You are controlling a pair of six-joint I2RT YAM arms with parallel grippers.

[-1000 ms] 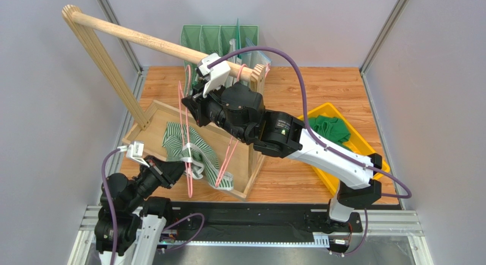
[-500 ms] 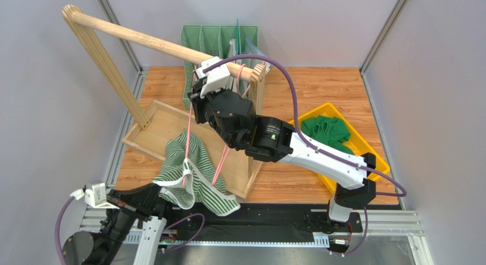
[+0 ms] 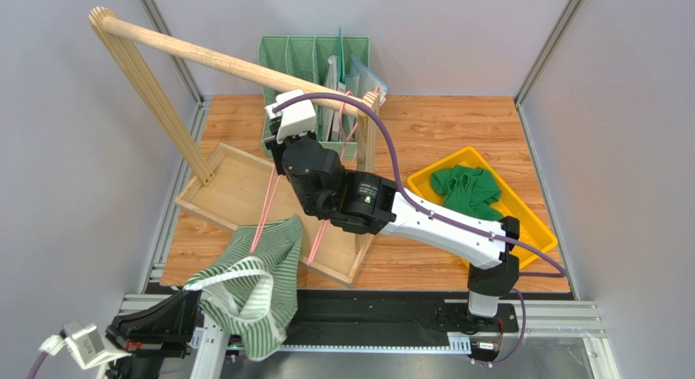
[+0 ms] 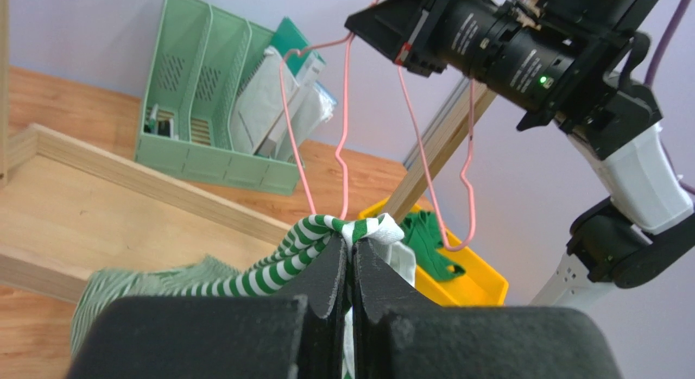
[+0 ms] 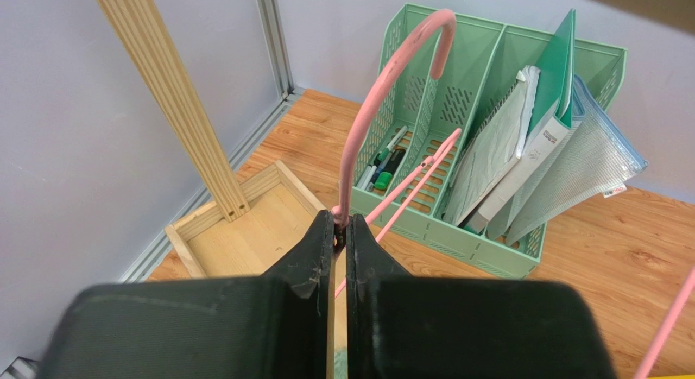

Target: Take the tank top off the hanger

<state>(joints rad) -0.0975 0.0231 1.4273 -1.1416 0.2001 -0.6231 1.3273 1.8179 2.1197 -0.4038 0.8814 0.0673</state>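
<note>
The green-and-white striped tank top (image 3: 257, 273) hangs stretched over the table's near edge. My left gripper (image 3: 198, 304) is shut on its white-edged strap, seen bunched at the fingertips in the left wrist view (image 4: 326, 231). The pink hanger (image 3: 267, 204) slants down from my right gripper (image 3: 277, 155), and its lower end still reaches into the top's far edge. In the right wrist view my right gripper (image 5: 340, 228) is shut on the hanger's neck, with the hook (image 5: 375, 94) rising above the fingers.
A wooden rail (image 3: 204, 57) on a tray base (image 3: 220, 192) spans the left, with a second pink hanger (image 3: 346, 110) on it. A green file organiser (image 3: 314, 57) stands at the back. A yellow bin (image 3: 530, 220) with green cloth (image 3: 465, 188) lies to the right.
My left gripper has pulled back toward the near edge, dragging the tank top down the hanger and off the tray. My right gripper has shifted only a little with the hanger.
</note>
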